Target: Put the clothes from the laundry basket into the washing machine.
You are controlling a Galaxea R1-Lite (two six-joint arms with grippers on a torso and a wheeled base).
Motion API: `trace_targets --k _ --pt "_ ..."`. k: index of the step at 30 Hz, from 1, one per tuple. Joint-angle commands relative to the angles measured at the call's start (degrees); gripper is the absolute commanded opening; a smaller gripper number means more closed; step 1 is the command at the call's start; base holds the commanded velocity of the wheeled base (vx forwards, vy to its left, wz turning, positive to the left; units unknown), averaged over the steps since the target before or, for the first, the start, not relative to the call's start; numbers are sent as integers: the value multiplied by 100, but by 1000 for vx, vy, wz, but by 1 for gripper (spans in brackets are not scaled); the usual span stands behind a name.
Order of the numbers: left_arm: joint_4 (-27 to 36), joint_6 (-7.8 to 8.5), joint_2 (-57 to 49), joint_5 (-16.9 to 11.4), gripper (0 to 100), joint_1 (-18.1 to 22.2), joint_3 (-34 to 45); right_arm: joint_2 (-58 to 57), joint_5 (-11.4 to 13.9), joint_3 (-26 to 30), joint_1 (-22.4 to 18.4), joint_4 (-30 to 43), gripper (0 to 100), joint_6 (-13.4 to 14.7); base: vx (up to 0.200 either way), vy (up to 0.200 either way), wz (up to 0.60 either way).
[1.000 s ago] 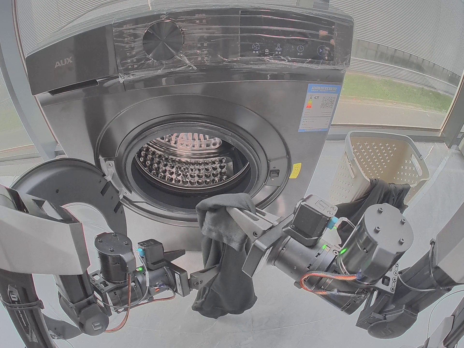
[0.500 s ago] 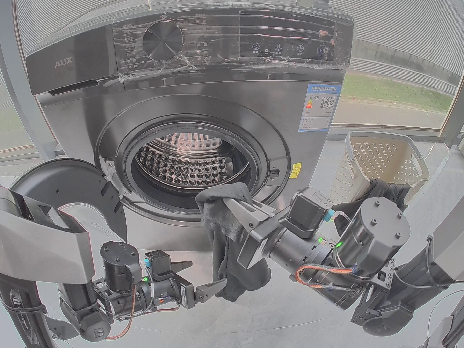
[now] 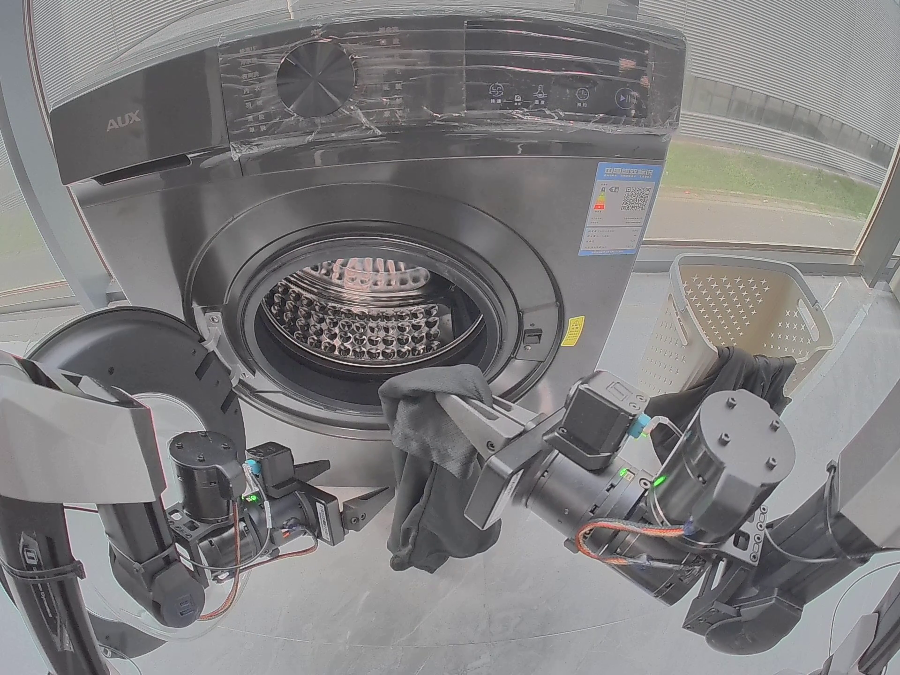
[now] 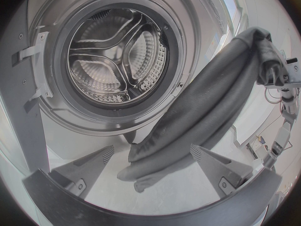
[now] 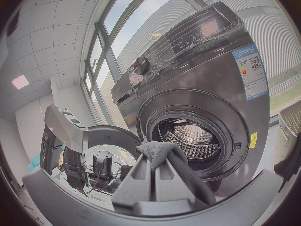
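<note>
The washing machine (image 3: 375, 189) stands open, the laundry basket (image 3: 741, 307) beside it. A dark garment (image 3: 431, 480) hangs from the closed right tool (image 3: 457, 409) just below the drum mouth (image 3: 366, 325). The left tool (image 3: 349, 486) gapes wide, empty. Best lift the garment higher so the trailing cloth clears the mouth.

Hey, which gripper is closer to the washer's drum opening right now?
Right. The right gripper, shut on the garment, is just below the rim of the drum opening. The left gripper, open, sits lower and further left, near the door.
</note>
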Motion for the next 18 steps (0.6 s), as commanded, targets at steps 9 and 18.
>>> trace_targets --k 9,18 --pt "-47 27 720 51 100 -106 -439 9 18 4 88 -38 0 -8 0 0 0" --pt "-47 18 500 8 100 -809 10 9 36 -84 45 -21 0 -17 0 0 0"
